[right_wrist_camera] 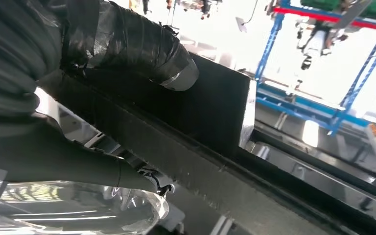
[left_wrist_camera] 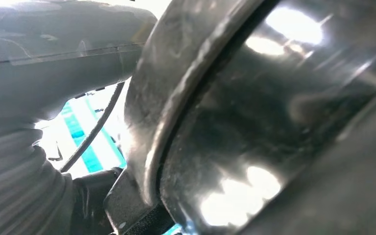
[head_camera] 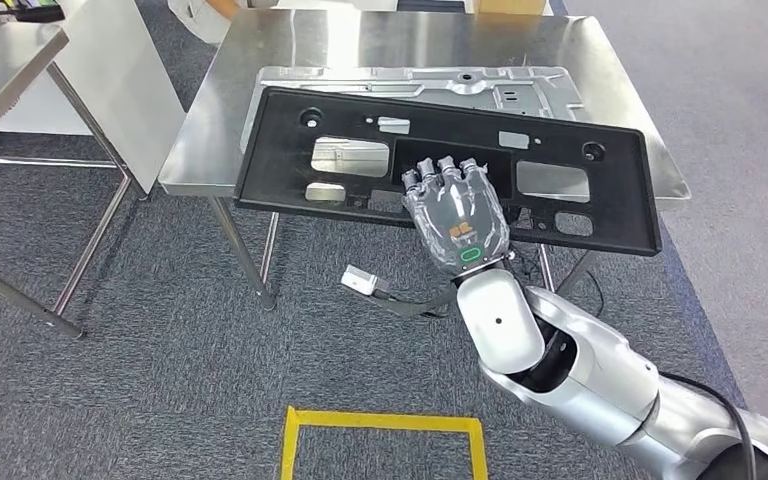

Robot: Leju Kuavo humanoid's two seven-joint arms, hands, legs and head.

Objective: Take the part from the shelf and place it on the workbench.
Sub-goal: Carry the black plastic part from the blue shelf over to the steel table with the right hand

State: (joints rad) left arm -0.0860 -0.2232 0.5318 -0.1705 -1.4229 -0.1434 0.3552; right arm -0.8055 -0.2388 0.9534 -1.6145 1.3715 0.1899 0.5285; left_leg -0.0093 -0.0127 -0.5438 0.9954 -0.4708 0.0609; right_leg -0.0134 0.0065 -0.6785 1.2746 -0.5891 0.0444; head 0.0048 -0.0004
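STEP: placing | PART: black panel (head_camera: 440,165) held up over the counter (head_camera: 260,60), near edge overhanging | RIGHT robot hand (head_camera: 457,215) grips that edge | LEFT robot hand: apparently near, state unclear | NEXT: set fully on, release.

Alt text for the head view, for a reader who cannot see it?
The robot's right hand grips the near edge of a long black plastic panel, which is held up above a steel workbench and a silver metal part. Grey carpet and a yellow floor marking lie below.
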